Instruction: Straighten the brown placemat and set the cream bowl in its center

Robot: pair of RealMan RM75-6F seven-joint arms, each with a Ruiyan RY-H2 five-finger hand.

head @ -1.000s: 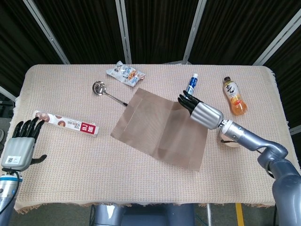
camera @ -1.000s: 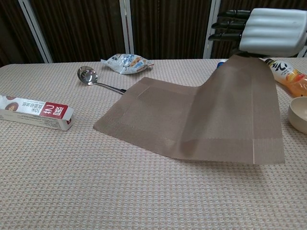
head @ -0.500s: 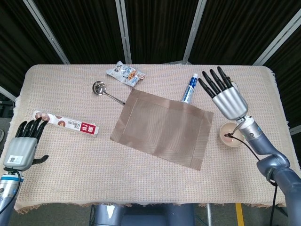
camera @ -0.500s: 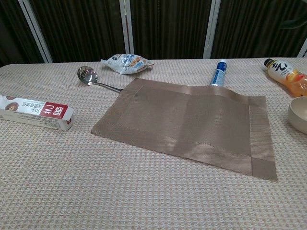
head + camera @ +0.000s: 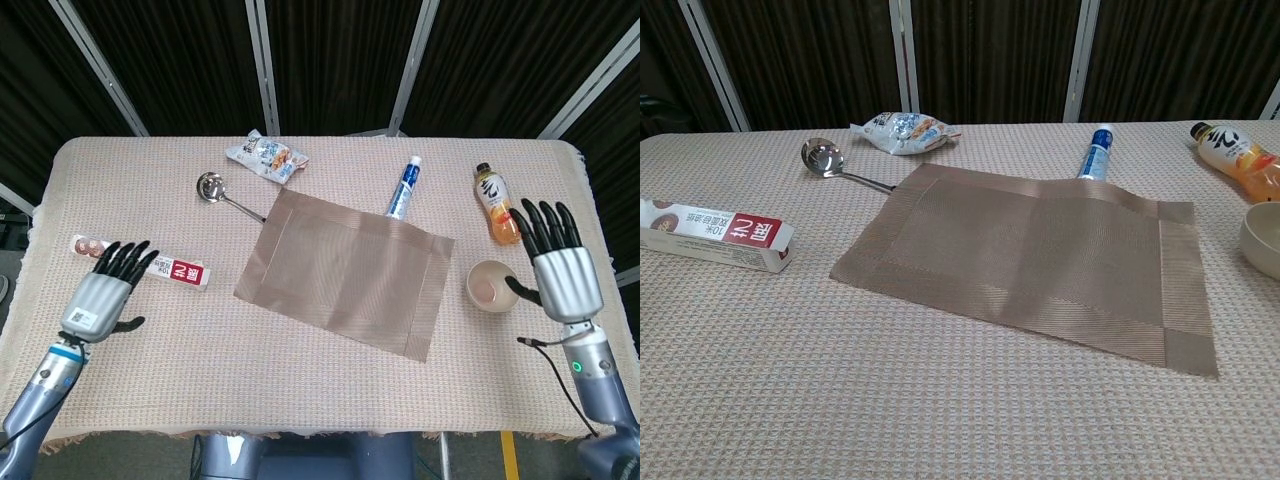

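Left hand and right hand — silver-grey ribbed backs, black fingers, grey-blue forearms; green light on right wrist.

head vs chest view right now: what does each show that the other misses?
Head view only: the left hand (bar its fingertips) and right hand, both open, the right one beside the cream bowl. Chest view only: nothing extra; it clips the bowl at its right edge. Both: brown placemat, lying flat but skewed, ladle, snack bag, red-and-white box, toothpaste tube, drink bottle.
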